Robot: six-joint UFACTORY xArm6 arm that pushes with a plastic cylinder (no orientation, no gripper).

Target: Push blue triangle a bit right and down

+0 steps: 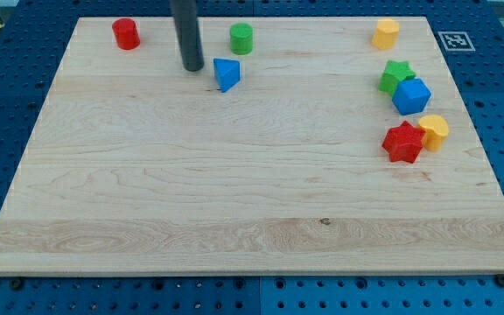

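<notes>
dark rod's tip [192,68] stood just left of small blue plastic triangle [226,73], placed to shove rightward; no claw fitted.

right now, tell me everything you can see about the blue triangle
The blue triangle is a small, solid-looking wedge of matte blue, plastic by its look, one point aimed toward the view's bottom. It lies flat on the wooden board near the view's top, below and left of the green cylinder, with a gap between them. My tip stands just to its left, apart. Nothing touches it but the board.
</notes>
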